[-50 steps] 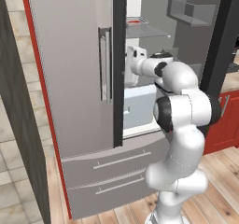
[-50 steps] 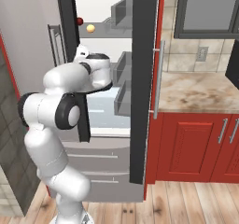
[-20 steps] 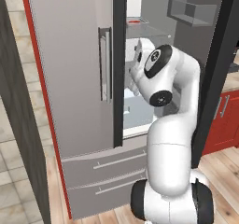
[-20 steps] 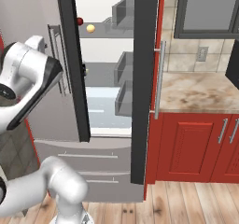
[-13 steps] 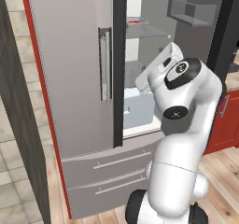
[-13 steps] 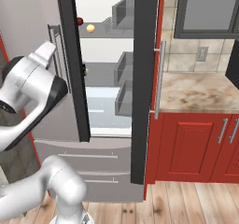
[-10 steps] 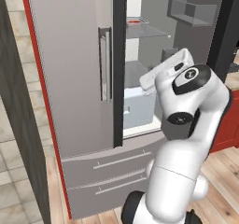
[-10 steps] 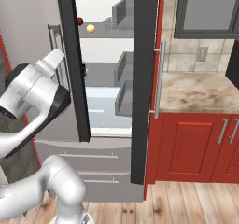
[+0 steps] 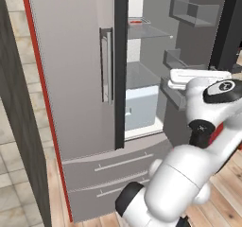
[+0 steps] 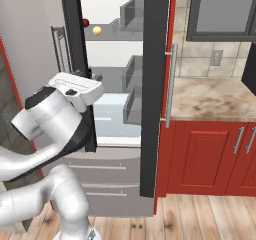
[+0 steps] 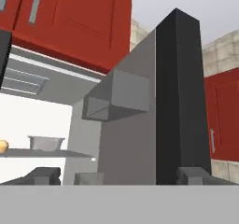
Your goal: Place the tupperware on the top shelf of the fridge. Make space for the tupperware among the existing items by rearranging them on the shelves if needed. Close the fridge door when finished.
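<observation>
Gripper [image 11: 121, 174] fingers spread, empty, facing the open fridge door [image 11: 179, 101]; tupperware [image 9: 139, 21] already on top shelf [image 9: 149, 30], likely lining up to close.

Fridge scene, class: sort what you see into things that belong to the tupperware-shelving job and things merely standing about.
Job:
tall grey fridge
top translucent shelf
small red round fruit
orange-yellow ball
clear tupperware tub

Bystanders:
red cabinets
beige stone counter
wooden floor

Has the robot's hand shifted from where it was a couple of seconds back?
Yes. The tool, then inside the fridge opening, has pulled back out toward the open right door; its fingertips now face that door's edge.
</observation>
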Robot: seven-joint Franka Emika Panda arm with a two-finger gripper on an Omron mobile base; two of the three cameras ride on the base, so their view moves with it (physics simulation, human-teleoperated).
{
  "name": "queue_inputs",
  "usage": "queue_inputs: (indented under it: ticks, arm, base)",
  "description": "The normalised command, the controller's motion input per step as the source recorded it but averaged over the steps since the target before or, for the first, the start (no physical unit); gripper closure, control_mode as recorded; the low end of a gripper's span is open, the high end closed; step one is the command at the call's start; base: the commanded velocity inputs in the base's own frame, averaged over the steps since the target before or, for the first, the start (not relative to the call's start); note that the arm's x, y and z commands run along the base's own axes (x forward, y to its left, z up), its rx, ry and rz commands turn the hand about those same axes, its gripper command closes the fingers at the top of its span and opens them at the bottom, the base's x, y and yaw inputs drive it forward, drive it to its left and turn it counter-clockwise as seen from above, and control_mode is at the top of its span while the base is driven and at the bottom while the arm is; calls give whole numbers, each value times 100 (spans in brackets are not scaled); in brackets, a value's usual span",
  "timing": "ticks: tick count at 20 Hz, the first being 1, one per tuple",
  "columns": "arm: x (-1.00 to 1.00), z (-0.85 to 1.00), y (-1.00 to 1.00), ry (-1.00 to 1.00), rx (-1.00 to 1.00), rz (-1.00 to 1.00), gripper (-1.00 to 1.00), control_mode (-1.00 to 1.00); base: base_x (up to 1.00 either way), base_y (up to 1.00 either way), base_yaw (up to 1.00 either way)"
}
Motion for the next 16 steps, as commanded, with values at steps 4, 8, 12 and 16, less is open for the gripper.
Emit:
queue_inputs:
  ticks: [4, 8, 12, 16]
  arm:
    - [-97, 72, -26, -2, 98, 0, -100, -100]
    - [-99, 76, -24, -1, 95, 0, -100, -100]
    - [-95, 70, -17, -5, 97, 0, -100, -100]
    - [-71, 72, -26, -17, 100, 0, -100, -100]
  base:
    - [0, 0, 0]
    - [0, 0, 0]
    - [0, 0, 0]
    - [0, 0, 0]
